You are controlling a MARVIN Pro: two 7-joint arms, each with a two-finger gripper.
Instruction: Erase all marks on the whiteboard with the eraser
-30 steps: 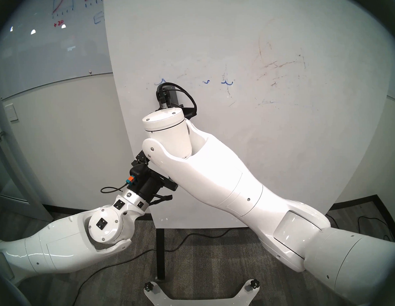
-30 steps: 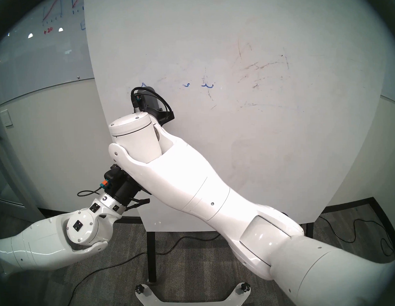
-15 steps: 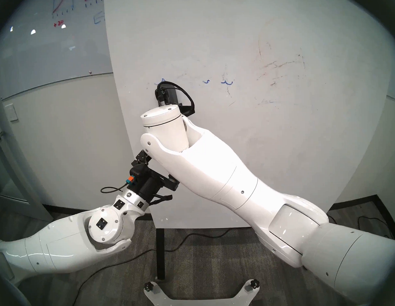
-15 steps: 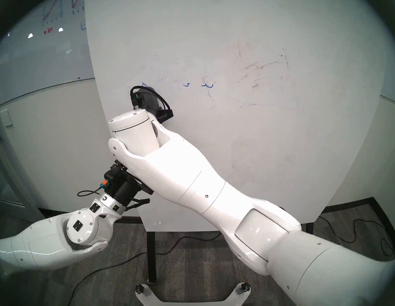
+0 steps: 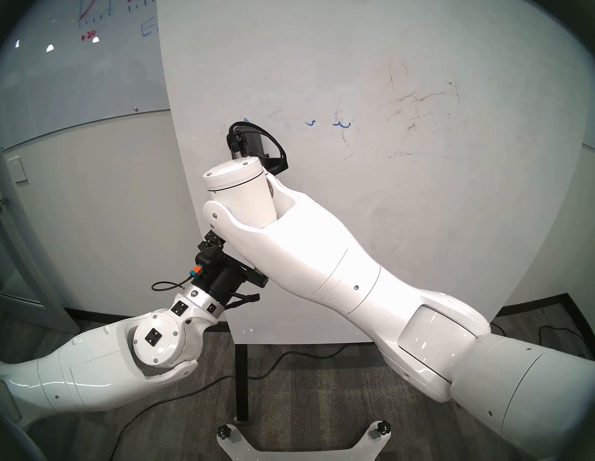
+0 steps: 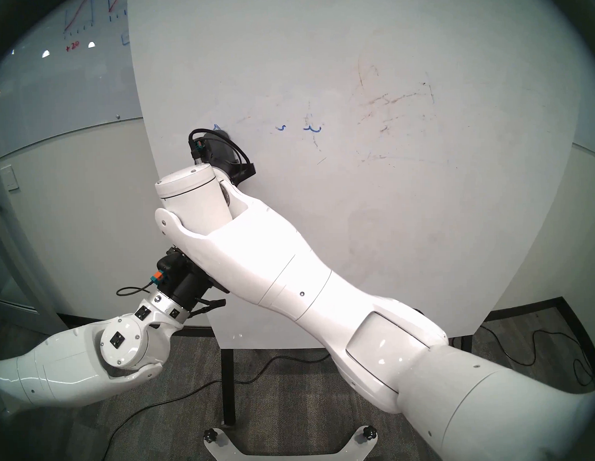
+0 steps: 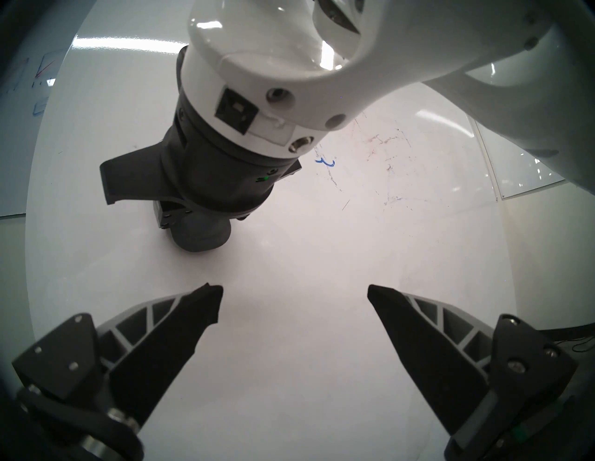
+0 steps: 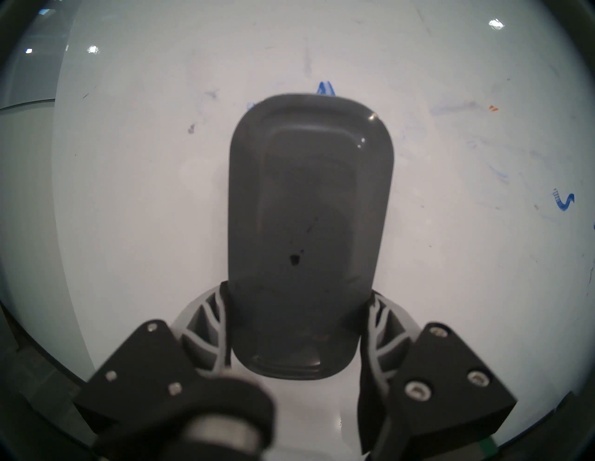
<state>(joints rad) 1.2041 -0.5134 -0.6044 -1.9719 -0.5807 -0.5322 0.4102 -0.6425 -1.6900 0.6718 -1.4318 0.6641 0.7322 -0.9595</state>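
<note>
The whiteboard (image 5: pixel 323 224) fills the view, its blue squiggles (image 5: pixel 341 124) and faint brownish scratches (image 5: pixel 416 101) spread well right of the right gripper (image 8: pixel 297 309). That gripper is clamped on the lower end of the dark grey eraser (image 8: pixel 310 225), which lies against the board just under a blue mark (image 8: pixel 325 88); the left gripper (image 7: pixel 294 305) hangs spread and empty. With so low a grip, uneven pressure could tilt the eraser and smear ink.

- A handwritten red "+20" (image 5: pixel 88 35) is seen on the glossy grey glass panel (image 5: pixel 65 85) at the upper left, beneath the sketched red and blue graphs (image 5: pixel 93 10).
- No readable words or numbers are found on the whiteboard (image 5: pixel 317 56), the eraser (image 8: pixel 309 225) or the arms.
</note>
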